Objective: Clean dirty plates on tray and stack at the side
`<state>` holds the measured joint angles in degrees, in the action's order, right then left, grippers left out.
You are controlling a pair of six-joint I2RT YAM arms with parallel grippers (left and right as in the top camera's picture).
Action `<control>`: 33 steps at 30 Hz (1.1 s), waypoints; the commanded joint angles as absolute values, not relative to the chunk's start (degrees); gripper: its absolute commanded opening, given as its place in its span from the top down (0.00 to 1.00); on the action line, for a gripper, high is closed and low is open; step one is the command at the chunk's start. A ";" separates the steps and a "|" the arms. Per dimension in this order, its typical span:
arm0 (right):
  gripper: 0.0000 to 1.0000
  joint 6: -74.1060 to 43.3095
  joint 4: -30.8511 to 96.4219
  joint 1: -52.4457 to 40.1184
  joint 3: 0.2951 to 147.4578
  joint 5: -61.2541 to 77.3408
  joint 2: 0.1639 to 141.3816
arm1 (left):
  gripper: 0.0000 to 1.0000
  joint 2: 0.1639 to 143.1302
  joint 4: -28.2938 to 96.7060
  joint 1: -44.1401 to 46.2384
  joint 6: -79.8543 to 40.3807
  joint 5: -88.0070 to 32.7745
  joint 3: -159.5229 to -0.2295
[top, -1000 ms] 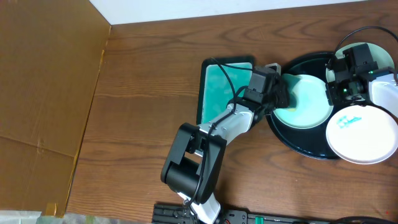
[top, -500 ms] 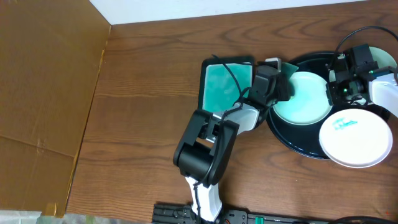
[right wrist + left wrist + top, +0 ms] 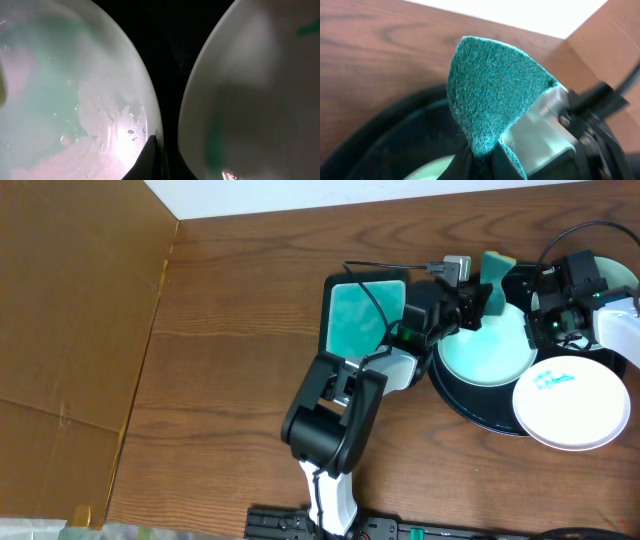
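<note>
Plates (image 3: 487,348) on black tray (image 3: 462,402), left jaws clamping green sponge (image 3: 492,90)

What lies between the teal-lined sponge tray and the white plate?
In the overhead view, the left arm's wrist and a mint-green plate resting in the black tray.

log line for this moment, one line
left gripper: shut on sponge, over tray rim | right gripper: shut, by mint plate

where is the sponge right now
In the overhead view the sponge is pinched in the left pincer, over the black tray's far rim, next to the mint plate.
</note>
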<state>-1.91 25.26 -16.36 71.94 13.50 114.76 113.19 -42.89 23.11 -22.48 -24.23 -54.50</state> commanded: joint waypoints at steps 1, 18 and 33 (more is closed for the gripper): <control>0.99 -0.16 26.15 -16.60 71.46 10.81 117.01 | 0.93 108.25 -39.44 21.52 -22.55 -27.88 -54.65; 0.99 -0.19 25.08 -16.60 71.46 10.81 117.01 | 0.93 102.98 -7.31 26.61 -18.68 -2.11 -54.65; 0.99 -0.16 25.06 -16.60 71.46 10.81 117.01 | 0.93 109.14 -12.10 25.96 -17.80 -1.50 -54.63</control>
<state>-1.87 24.71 -16.34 71.94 13.45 114.85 106.67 -10.41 26.20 -19.16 0.27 -54.46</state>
